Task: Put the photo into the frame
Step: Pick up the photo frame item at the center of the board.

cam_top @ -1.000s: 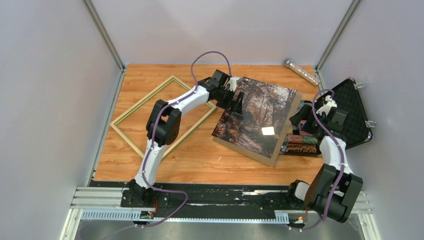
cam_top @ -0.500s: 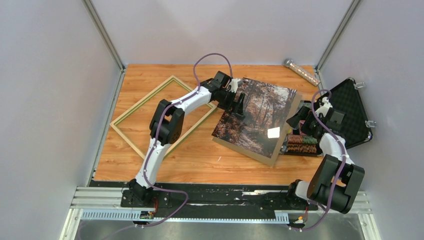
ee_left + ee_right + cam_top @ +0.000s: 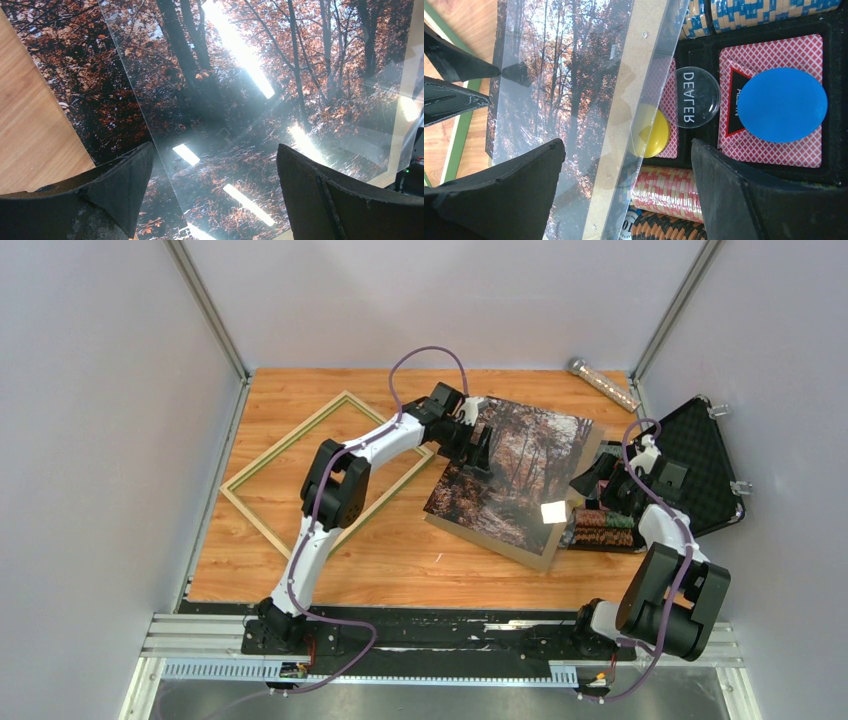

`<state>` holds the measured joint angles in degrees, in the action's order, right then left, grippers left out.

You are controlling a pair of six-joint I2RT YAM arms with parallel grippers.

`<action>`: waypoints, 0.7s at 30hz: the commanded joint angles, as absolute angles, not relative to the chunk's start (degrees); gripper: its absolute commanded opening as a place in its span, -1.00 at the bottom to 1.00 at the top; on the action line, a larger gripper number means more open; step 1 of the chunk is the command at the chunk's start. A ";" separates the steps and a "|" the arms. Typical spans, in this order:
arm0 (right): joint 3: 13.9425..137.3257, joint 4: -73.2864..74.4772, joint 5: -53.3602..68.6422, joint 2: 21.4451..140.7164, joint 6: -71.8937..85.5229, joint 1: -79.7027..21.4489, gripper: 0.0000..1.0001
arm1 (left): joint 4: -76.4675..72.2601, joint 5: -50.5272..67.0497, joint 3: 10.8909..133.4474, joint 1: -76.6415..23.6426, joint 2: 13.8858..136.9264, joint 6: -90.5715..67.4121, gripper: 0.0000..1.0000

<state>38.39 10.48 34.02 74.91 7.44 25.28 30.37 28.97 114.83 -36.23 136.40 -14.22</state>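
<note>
While our left gripper and right gripper both hang wide open and empty over opposite edges of the photo, it lies sandwiched between a clear sheet and a backing board, just beside the frame. We risk pinching the whole stack, not the print alone.

There is one brown-orange forest photo, one thin pale wooden frame, one plain brown board, one open black case, one shiny silver tube and two white robot arms. The case holds one blue round chip, one yellow round chip and one clear round button.
</note>
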 commanded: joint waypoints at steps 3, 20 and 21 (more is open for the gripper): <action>39.29 8.27 36.84 75.50 7.64 25.52 0.88 | 28.78 31.38 115.66 -37.37 136.66 -14.86 1.00; 39.42 8.17 39.43 77.53 7.91 25.70 0.80 | 27.48 32.49 113.19 -38.12 136.28 -15.36 1.00; 39.46 8.17 39.79 77.71 7.99 25.68 0.79 | 27.41 32.55 112.94 -38.14 136.26 -15.41 1.00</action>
